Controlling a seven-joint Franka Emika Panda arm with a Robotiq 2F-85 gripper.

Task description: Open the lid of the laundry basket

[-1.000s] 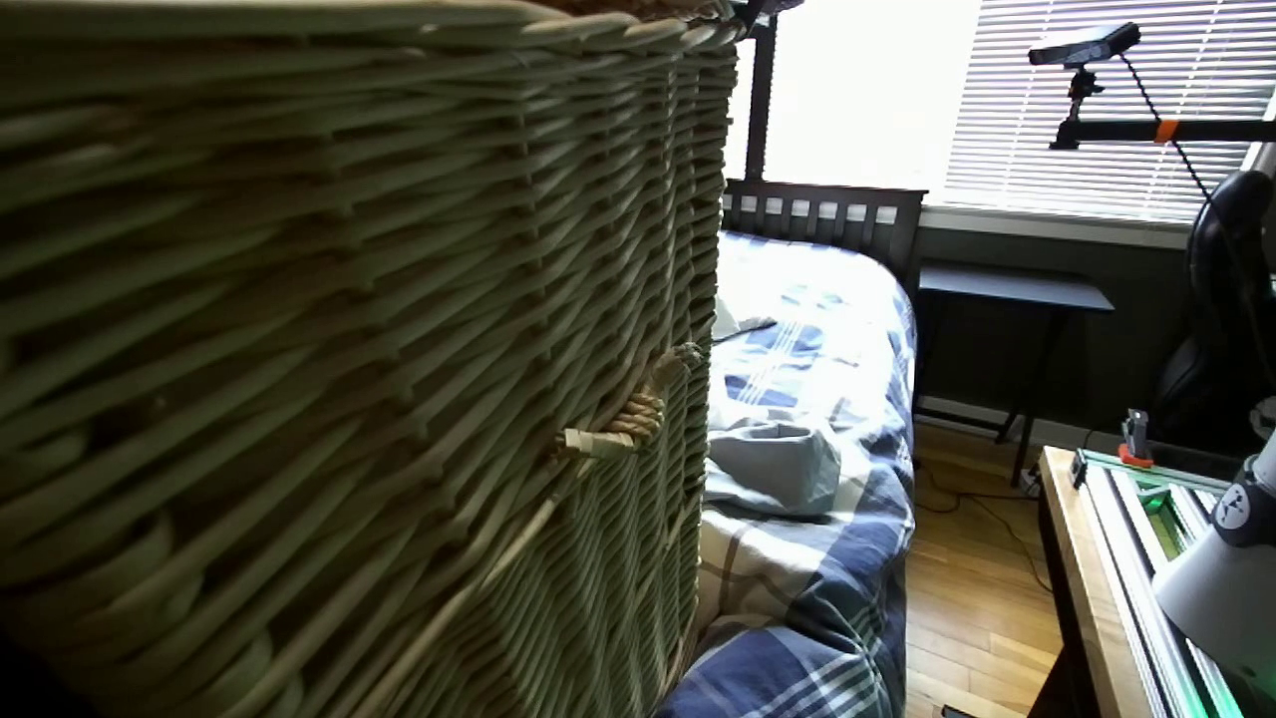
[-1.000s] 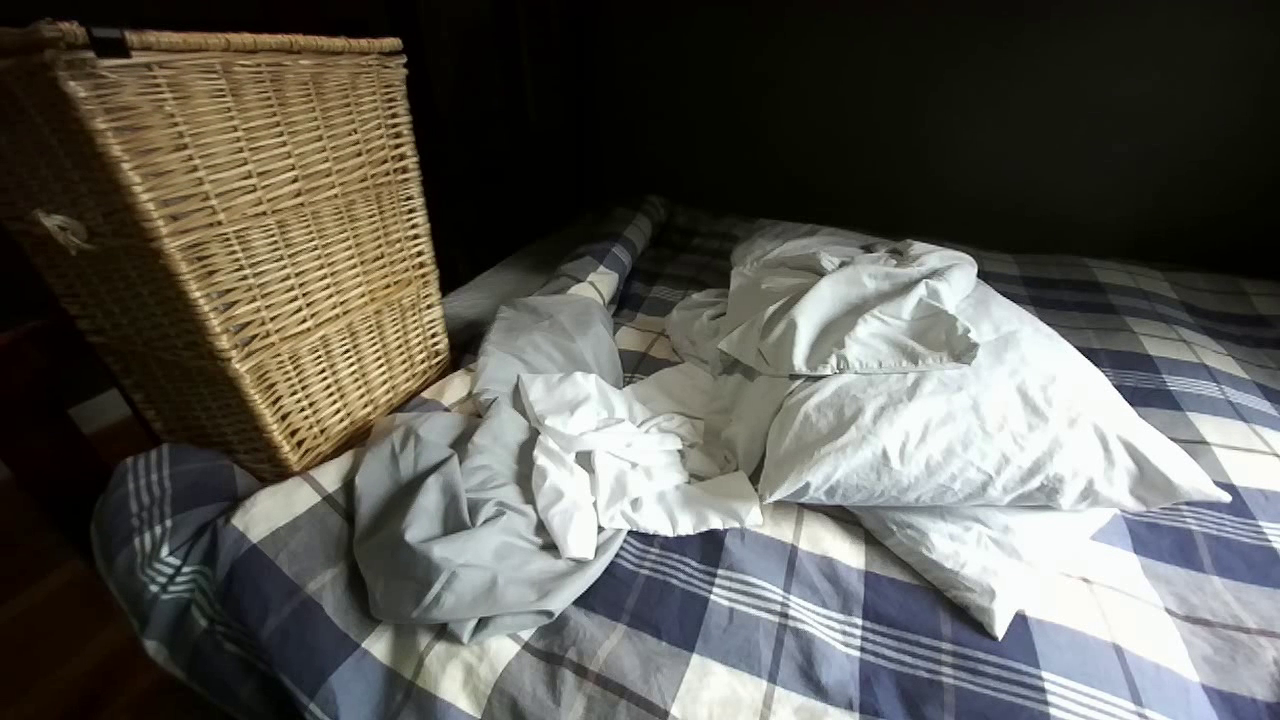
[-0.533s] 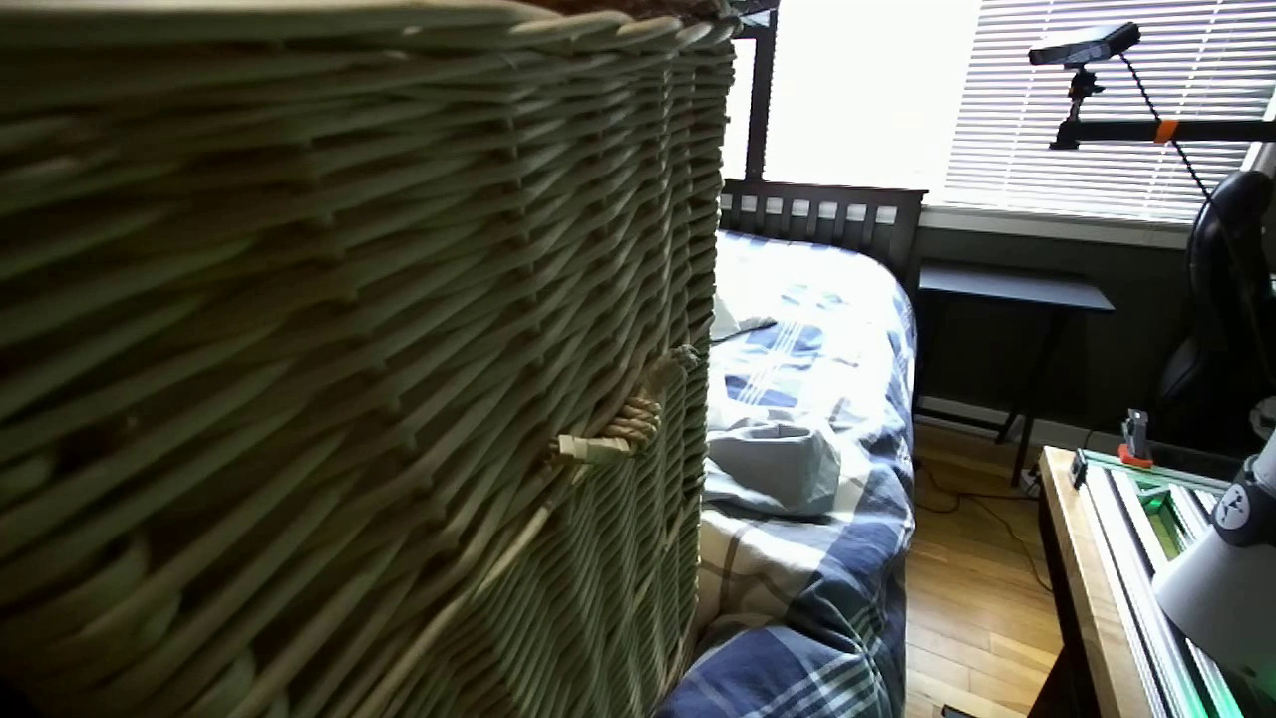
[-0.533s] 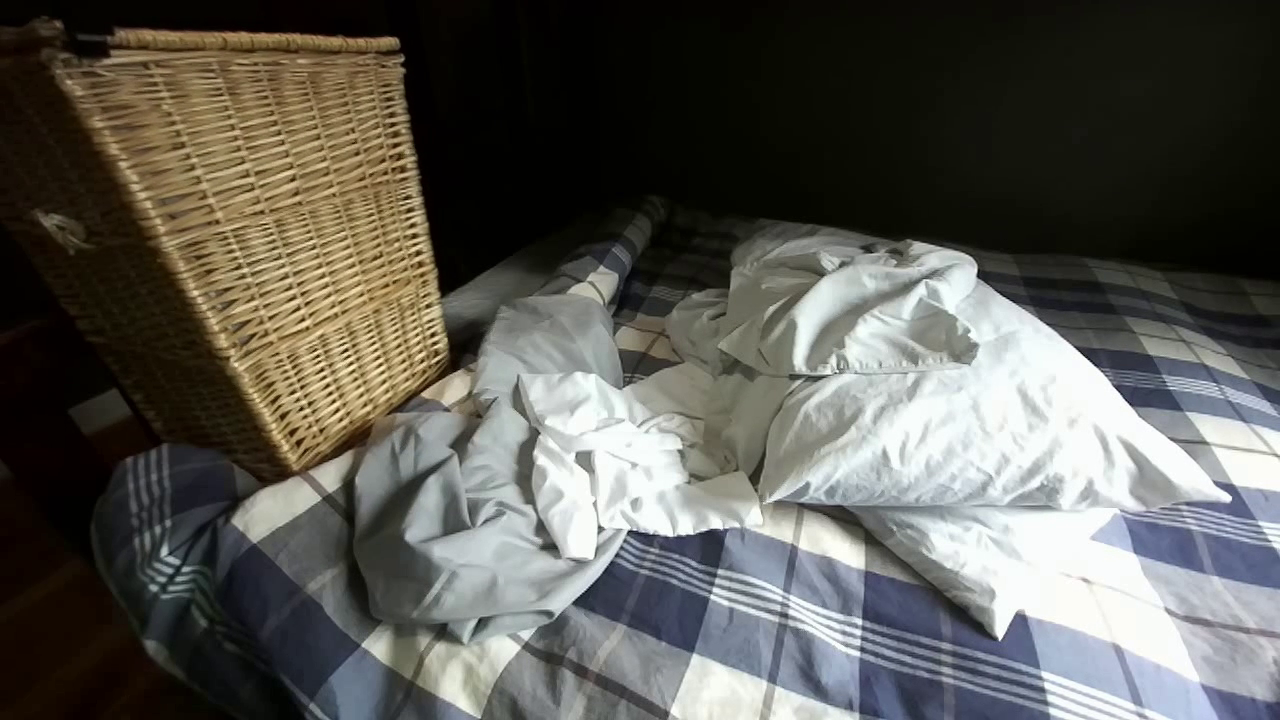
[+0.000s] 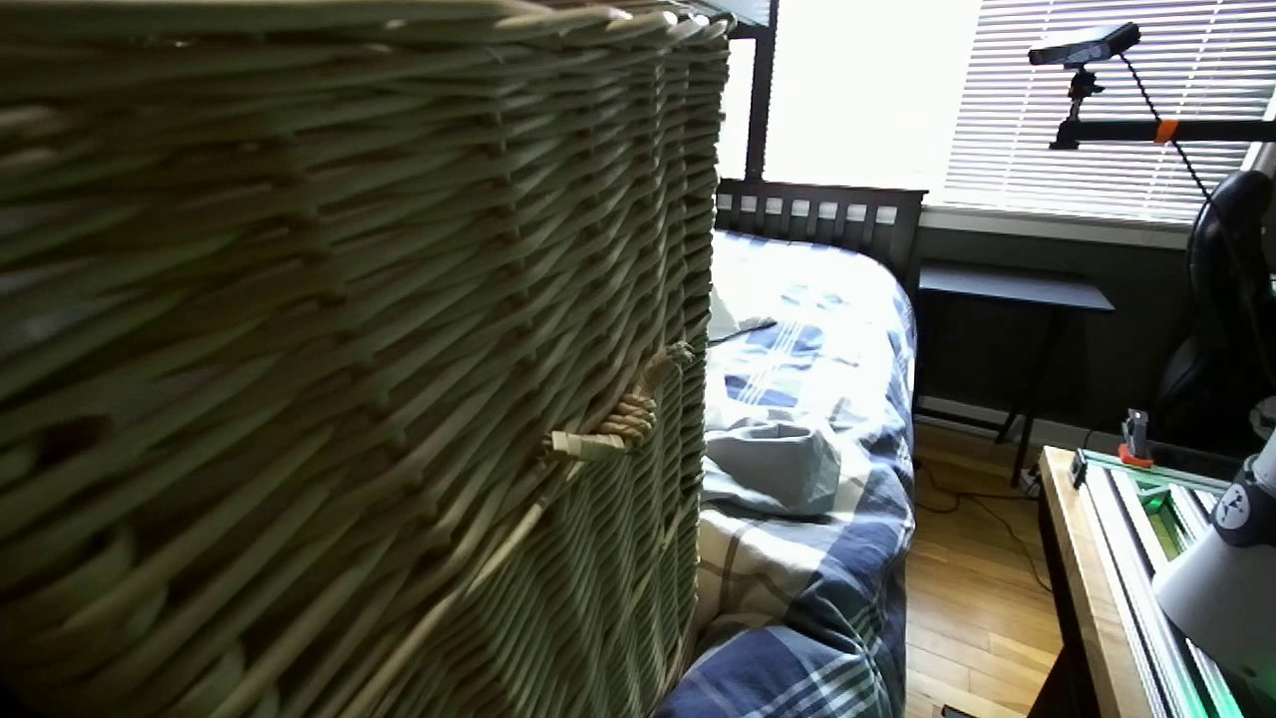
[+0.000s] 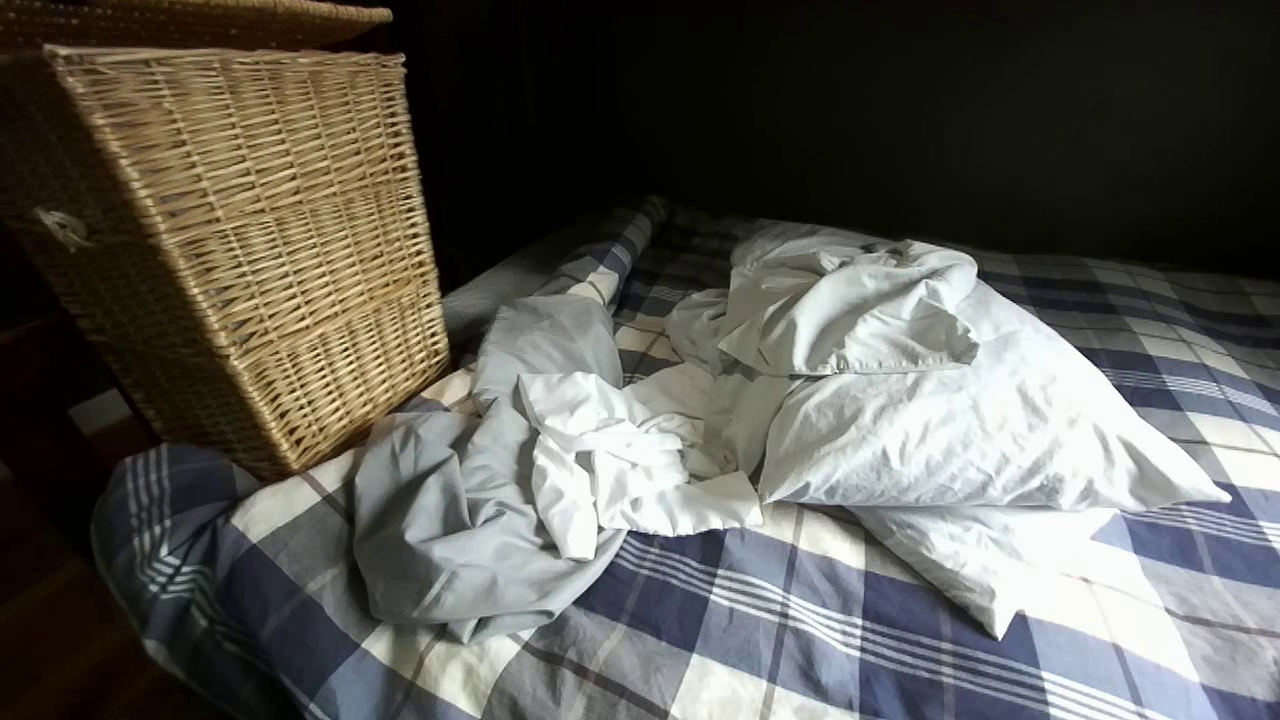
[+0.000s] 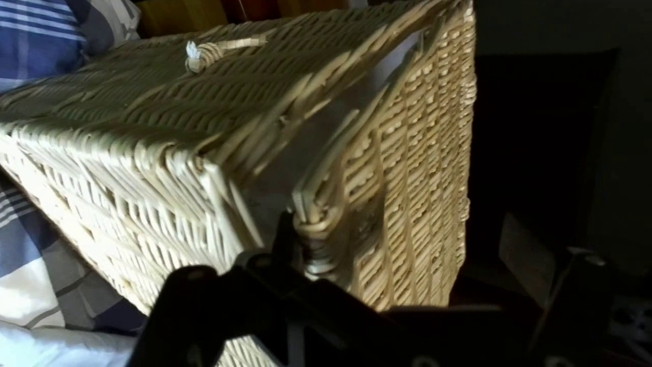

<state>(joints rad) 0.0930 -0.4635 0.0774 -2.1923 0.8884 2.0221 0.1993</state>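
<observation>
Nearest, in the wrist view, the dark fingers (image 7: 283, 238) show at the lower edge, one tip in the gap between the corner of the wicker lid (image 7: 417, 153) and the laundry basket (image 7: 239, 102). Shadow and blur hide the rest, so whether they stand wide or narrow cannot be told. The lid is tilted, raised partway off the basket, and the gap runs along the wall that carries the wicker toggle (image 7: 204, 56). In an exterior view the lid (image 6: 330, 10) hangs just above the basket's lit side.

The basket meets the plaid-covered bed (image 6: 830, 660) near one corner; whether it stands on the bed or just beside it cannot be told. A grey cloth (image 6: 460, 540) lies near the basket, a crumpled white cloth (image 6: 640, 470) overlaps that, and past them rests a white pillow (image 6: 980, 430).

Off at the right, in an exterior view, a wooden table (image 5: 1092, 568) carries a metal rail (image 5: 1124, 548) along its left edge and a small orange-based device (image 5: 1135, 439) near its far edge. Farthest back stand the bed's slatted headboard (image 5: 827, 193) and, past the far corner of the table, a dark stand (image 5: 1012, 282) below the window blinds (image 5: 1107, 150).
</observation>
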